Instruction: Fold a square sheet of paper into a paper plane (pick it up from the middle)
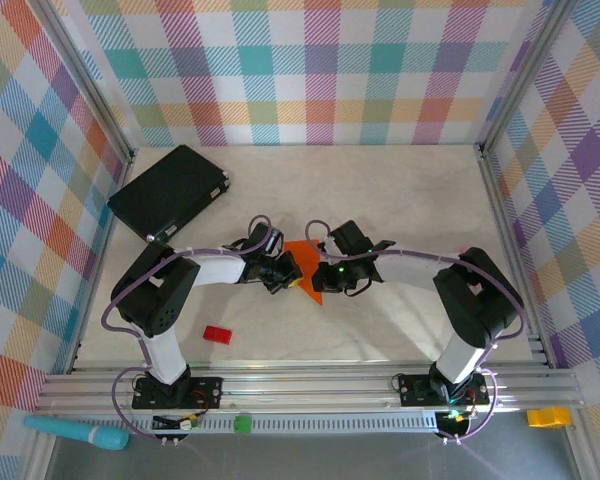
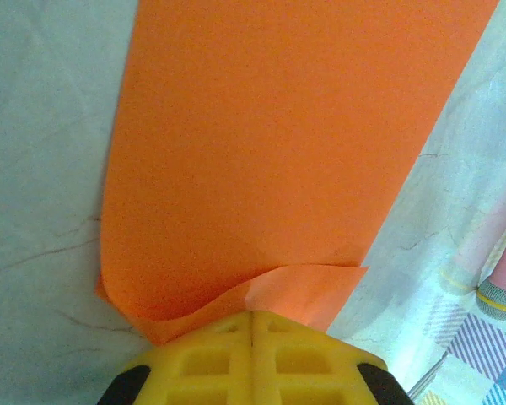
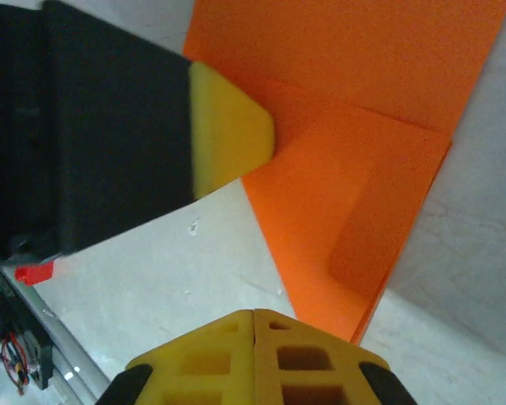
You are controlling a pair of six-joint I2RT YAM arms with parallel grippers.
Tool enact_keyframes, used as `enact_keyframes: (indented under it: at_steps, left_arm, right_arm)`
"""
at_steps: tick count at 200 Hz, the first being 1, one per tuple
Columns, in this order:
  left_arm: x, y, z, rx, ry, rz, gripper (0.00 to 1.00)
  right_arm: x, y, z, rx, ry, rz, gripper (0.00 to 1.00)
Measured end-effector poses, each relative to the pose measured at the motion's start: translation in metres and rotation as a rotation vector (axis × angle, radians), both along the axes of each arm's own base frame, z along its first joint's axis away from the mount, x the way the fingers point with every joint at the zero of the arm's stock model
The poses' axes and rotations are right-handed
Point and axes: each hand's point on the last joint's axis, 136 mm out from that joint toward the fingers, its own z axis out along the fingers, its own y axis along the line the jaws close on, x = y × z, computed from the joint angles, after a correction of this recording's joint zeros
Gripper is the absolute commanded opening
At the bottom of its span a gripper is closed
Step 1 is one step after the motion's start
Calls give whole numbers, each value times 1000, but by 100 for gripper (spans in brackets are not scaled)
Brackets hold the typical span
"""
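Orange paper, the square sheet (image 1: 306, 262), lies flat on the pale bench (image 1: 400, 200) at its middle, caught between the two arms, which meet over it from either side. It is no longer a plain square. The right wrist view shows a flap doubled over onto the sheet with an angled edge and a crease line across it, and the near end narrows to a point just in front of that arm's yellow fingertips (image 3: 211, 359).

Both pairs of jaws are clenched, pads meeting along a thin seam with the paper's edge gripped in the left pair and nothing in the right. The left jaws pinch the sheet's near edge, which buckles up in a small wave against the fingertips (image 2: 211, 359). From the right wrist, the left arm's yellow tip (image 3: 232, 139) rests on the paper's side edge.

The step in hand looks like an early fold being flattened. The left tips seem to serve as a grip and the right ones as a pressing tool, and the plane's narrow dart shape is still some way off.

The next move probably calls for one tip to pin the paper while the other runs along the crease. The buckled edge needs smoothing, not shoving, or the sheet may slide or wrinkle.

A black case (image 1: 170, 192) and a small red block (image 1: 217, 334) sit well apart from the work.
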Motion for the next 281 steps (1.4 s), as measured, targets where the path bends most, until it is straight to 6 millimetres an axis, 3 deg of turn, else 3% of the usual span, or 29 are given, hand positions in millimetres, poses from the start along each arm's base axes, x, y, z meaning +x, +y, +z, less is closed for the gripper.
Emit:
enact_keyframes:
  at_steps: [66, 129, 206, 246, 281]
  left_arm:
    - [1, -1, 1, -1, -5, -5, 0]
    - [2, -6, 9, -46, -65, -42, 0]
    - [-15, -15, 12, -111, -120, -108, 0]
    - [-24, -22, 10, -96, -137, -161, 0]
    - [-23, -15, 3, -29, -141, -170, 0]
  right_arm:
    - [-2, -4, -29, -65, 68, -4, 0]
    - [-2, -4, -30, -81, 90, -14, 0]
    - [-2, -4, -30, -93, 126, -42, 0]
    - [-2, -4, -30, -96, 132, -46, 0]
    - [-2, -5, -31, -98, 136, -48, 0]
